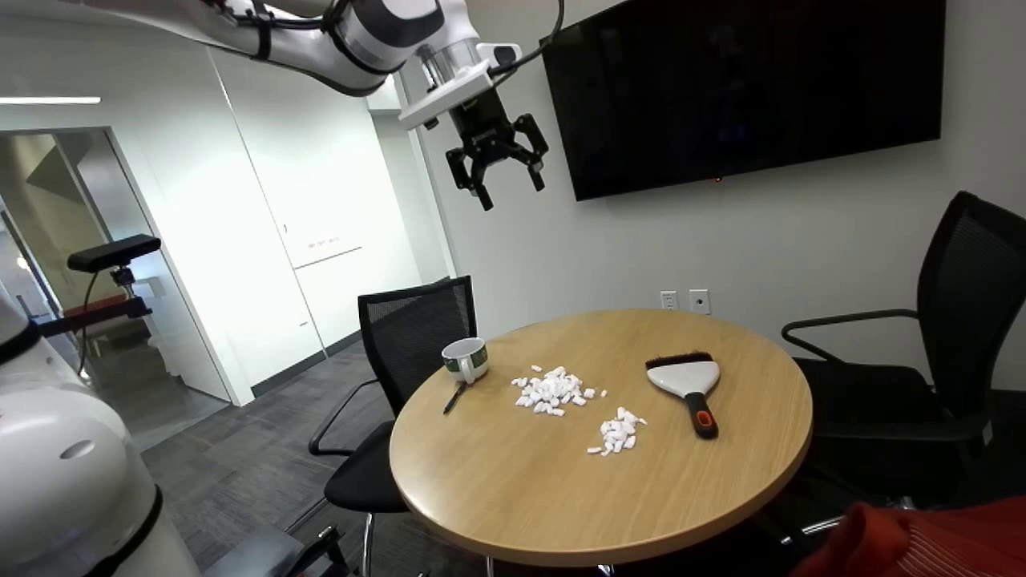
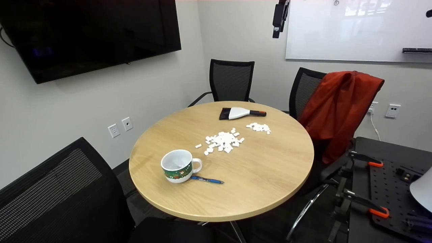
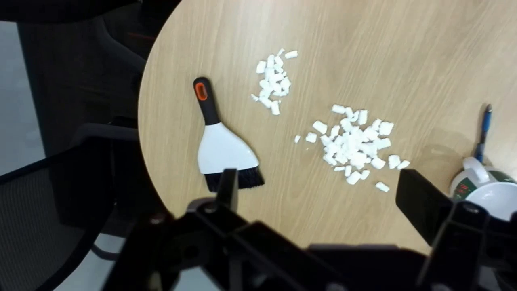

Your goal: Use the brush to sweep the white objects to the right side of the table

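Brush (image 3: 223, 140) looks white-bodied, black-bristled and dark-handled.

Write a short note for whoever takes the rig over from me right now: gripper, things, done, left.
Gripper: open, empty, raised above the table.
Brush: lying on the table, not grasped.
White bits: two loose heaps; the larger heap is nearer the mug and pen, the smaller heap nearer the brush handle.
Done: nothing shows as finished; brush not yet picked up, both heaps in from the table's edge.
Remaining: grasp the brush, then sweep both heaps to the table's right side; which side that means, these pictures don't settle.
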{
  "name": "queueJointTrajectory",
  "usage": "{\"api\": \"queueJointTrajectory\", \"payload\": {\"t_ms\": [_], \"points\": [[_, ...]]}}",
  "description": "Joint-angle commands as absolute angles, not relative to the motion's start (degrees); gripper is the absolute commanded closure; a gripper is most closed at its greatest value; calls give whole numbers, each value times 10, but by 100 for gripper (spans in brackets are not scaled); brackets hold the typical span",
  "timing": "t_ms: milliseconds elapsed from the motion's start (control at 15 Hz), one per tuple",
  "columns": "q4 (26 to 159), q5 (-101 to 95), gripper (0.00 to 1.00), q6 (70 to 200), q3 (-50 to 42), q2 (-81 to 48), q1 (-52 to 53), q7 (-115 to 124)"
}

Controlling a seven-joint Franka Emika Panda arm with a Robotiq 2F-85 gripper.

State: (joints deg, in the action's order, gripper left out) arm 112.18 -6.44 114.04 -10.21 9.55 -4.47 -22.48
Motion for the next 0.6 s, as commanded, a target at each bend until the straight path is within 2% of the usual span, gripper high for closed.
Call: {"api": "queueJointTrajectory", "payload": {"t_ms": [0, 267, 533], "points": [[1136, -78, 0, 1242, -117, 45, -69, -246], [1127, -43, 0, 1328, -134, -44, -97, -347], [1093, 18, 0, 1336, -124, -128, -144, -478]]}}
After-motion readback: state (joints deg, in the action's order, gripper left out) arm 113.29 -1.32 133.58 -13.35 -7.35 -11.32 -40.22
